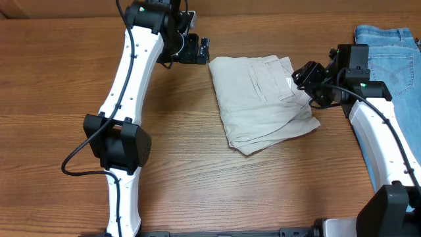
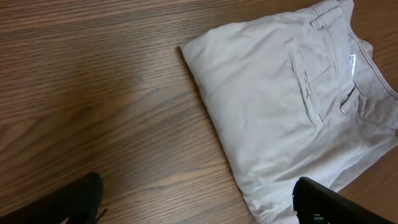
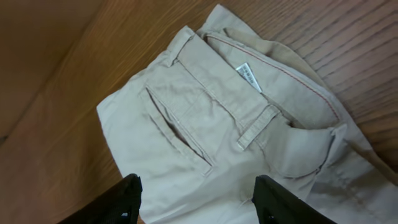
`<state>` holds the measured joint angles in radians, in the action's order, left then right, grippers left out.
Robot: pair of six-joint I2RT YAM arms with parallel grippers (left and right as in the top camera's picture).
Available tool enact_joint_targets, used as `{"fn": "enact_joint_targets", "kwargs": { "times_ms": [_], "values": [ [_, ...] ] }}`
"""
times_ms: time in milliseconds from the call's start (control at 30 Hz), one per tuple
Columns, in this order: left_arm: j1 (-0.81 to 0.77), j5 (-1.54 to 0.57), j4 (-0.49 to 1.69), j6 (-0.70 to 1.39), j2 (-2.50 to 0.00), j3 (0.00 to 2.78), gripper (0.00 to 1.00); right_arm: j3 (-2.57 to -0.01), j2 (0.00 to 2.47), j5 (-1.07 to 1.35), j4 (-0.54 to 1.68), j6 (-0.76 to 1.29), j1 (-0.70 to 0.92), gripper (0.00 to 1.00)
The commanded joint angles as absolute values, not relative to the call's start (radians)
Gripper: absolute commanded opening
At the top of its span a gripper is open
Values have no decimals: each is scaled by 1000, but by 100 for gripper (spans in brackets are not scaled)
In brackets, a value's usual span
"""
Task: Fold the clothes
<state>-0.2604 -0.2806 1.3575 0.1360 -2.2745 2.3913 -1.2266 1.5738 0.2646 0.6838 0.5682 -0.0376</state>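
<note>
"Overhead view, biggest first: what lay on the wooden table (image 1: 197, 171)?" asked Ren.

"The khaki trousers (image 1: 263, 99), folded into a compact bundle near the middle. Light-blue jeans (image 1: 395, 52) sat apart at the right edge."

"And the arms?"

"The left gripper (image 1: 200, 49) hung just beside the bundle's left edge, jaws spread wide and holding nothing. The right gripper (image 1: 304, 76) hovered over the waistband end, jaws parted with no cloth between them."

"So the fold looked about finished?"

"Not yet; the lower layer still stuck out askew. The right gripper was well above the back pocket (image 3: 180, 134), a belt loop (image 3: 258, 127) and the label (image 3: 250, 76). A sideways move at that height wouldn't snag them."
</note>
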Motion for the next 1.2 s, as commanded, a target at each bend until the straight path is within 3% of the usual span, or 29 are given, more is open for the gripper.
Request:
{"fn": "enact_joint_targets", "kwargs": {
  "times_ms": [0,433,500,700,733,1033,1167],
  "values": [
    [-272,-281,1358,135,-2269,2391,100,-1196,1607,181,702,575,-34,64],
    [-288,-280,1361,133,-2269,2391,100,-1164,1838,241,635,633,-35,60],
    [-289,-279,1361,127,-2269,2391,100,-1164,1839,220,632,633,-36,52],
    [-289,-278,1361,127,-2269,2391,100,-1171,1839,163,653,636,-36,6],
    [-289,-278,1361,127,-2269,2391,100,-1179,1839,151,671,643,-36,4],
    [-289,-251,1361,127,-2269,2391,100,-1305,1839,-132,975,685,-36,6],
    [-289,-252,1361,127,-2269,2391,100,-1291,1843,-166,1010,681,-36,23]
  ]
}}
